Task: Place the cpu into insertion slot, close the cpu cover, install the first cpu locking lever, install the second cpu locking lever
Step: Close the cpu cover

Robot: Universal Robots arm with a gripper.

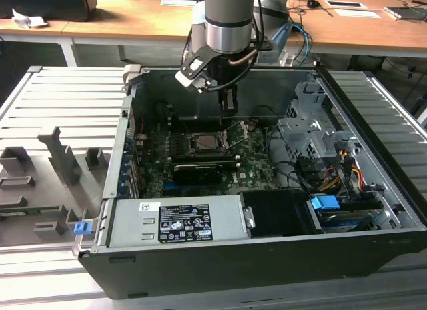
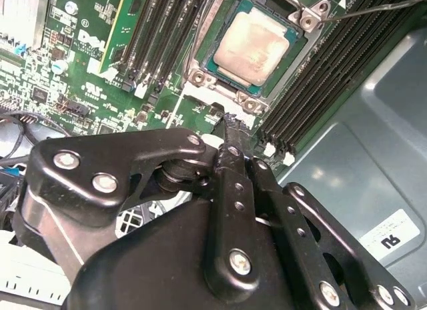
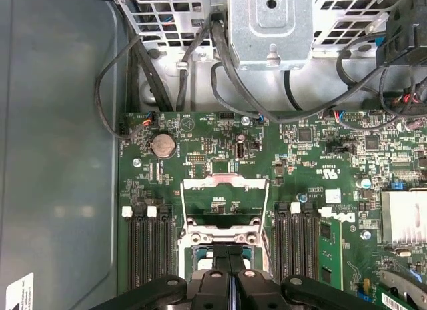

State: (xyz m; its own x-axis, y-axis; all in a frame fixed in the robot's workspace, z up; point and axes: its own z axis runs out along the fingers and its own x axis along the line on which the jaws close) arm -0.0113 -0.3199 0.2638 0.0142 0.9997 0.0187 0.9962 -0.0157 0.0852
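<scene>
Down inside the open case, above the green board (image 3: 200, 157), my gripper (image 1: 229, 109) hangs with its 2 fingers pressed together, pinching nothing. I see the cpu (image 2: 250, 49) lying flat in the insertion slot (image 2: 200, 78), while the cpu cover (image 3: 225, 183) is swung open off the socket. The fingertips (image 2: 230, 123) sit near the socket's hinge-side edge, cpu to 1 side, raised cover to the other; I cannot tell whether they touch it.
</scene>
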